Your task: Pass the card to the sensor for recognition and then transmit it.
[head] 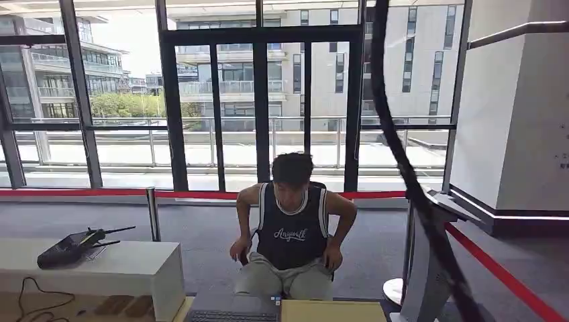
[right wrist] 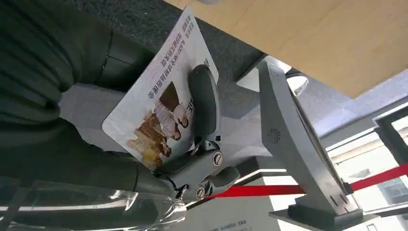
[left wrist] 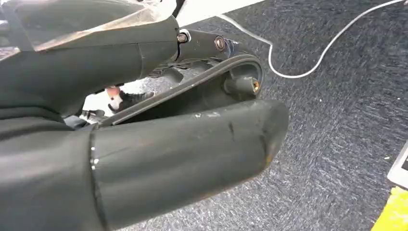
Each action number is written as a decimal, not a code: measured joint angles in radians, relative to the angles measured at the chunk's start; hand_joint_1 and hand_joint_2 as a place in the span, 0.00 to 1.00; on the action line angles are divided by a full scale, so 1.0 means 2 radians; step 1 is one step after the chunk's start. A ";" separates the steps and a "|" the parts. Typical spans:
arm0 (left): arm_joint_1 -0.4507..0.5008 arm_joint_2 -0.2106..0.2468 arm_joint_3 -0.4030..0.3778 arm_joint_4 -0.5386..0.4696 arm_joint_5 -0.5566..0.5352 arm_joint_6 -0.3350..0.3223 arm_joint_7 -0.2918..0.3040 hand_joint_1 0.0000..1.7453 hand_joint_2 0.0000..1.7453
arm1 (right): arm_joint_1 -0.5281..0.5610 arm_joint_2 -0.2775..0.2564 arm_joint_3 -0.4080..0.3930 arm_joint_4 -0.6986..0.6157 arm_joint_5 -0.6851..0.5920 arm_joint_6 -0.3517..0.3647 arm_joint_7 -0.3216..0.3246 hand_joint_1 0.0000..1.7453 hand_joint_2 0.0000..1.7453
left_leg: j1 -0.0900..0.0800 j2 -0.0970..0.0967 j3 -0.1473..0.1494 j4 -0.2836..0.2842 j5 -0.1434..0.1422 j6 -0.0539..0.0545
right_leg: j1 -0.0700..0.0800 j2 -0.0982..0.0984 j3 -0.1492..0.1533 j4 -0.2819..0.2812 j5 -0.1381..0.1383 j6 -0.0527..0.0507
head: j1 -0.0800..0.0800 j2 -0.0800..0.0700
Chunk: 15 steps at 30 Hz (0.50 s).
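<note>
Still risky: white printed picture card [right wrist: 159, 108] pinched by right hand [right wrist: 144, 139] fingers [right wrist: 203, 103] beside grey slanted sensor stand [right wrist: 293, 144], liable to slip; left hand [left wrist: 144, 144] grasp unclear.

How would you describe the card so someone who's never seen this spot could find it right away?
Start at the grey sensor stand beside the wooden table. Just next to it, the robot's right hand holds the card, one dark finger lying across its face. It is the only flat white piece printed with a photo of people and lines of text.
</note>
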 joint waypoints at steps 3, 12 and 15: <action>0.000 0.001 0.003 0.000 0.004 0.002 0.002 0.00 0.00 | 0.002 0.001 0.001 0.007 0.000 0.002 -0.001 1.00 1.00 | 0.000 0.000 0.000 0.000 0.000 0.000 | 0.000 0.000 0.000 0.000 0.000 0.000 | 0.000 0.000; 0.001 0.003 0.012 0.001 0.012 0.006 0.002 0.00 0.00 | 0.004 0.006 0.004 0.021 0.002 0.008 -0.001 1.00 1.00 | 0.000 0.000 0.000 0.000 0.000 0.000 | 0.000 0.000 0.000 0.000 0.000 0.000 | 0.000 0.000; 0.001 0.003 0.015 0.001 0.015 0.006 0.002 0.00 0.00 | 0.004 0.007 0.005 0.024 0.005 0.012 -0.002 1.00 1.00 | 0.000 0.000 0.000 0.000 0.000 0.000 | 0.000 0.000 0.000 0.000 0.000 0.000 | 0.000 0.000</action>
